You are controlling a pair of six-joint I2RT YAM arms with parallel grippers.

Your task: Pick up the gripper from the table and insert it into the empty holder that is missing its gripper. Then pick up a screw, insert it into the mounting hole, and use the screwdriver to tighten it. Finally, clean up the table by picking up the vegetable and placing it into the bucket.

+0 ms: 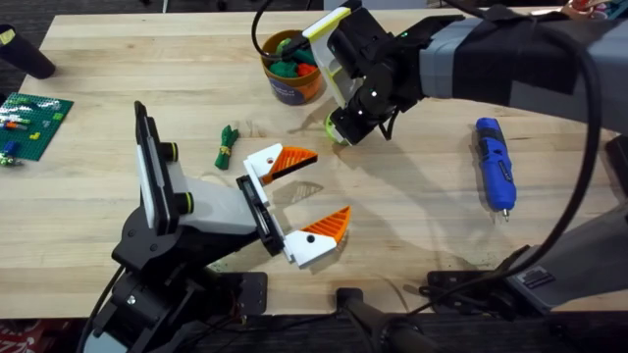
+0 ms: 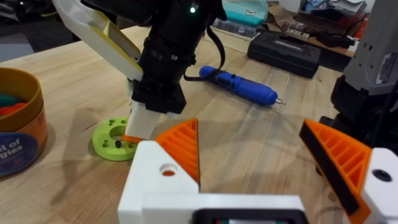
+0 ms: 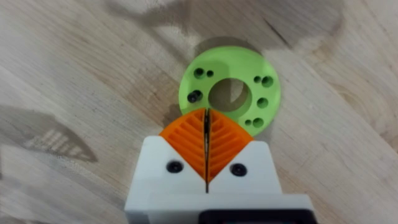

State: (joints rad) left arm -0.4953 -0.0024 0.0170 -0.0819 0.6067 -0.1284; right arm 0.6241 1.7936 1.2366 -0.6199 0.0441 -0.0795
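Screwdriver (image 1: pixel 494 164) lies well right of the clenched right hand (image 1: pixel 343 128); left hand (image 1: pixel 309 201) released.

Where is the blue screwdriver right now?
In the overhead view the screwdriver lies flat on the table at the right side, away from the bucket and to the right of the right gripper.

Wooden table (image 1: pixel 412 226): bucket (image 1: pixel 292 69) at far edge, green ring (image 3: pixel 230 93) near it, green vegetable (image 1: pixel 228 145), blue screwdriver (image 1: pixel 494 163), green baseplate (image 1: pixel 34 123).
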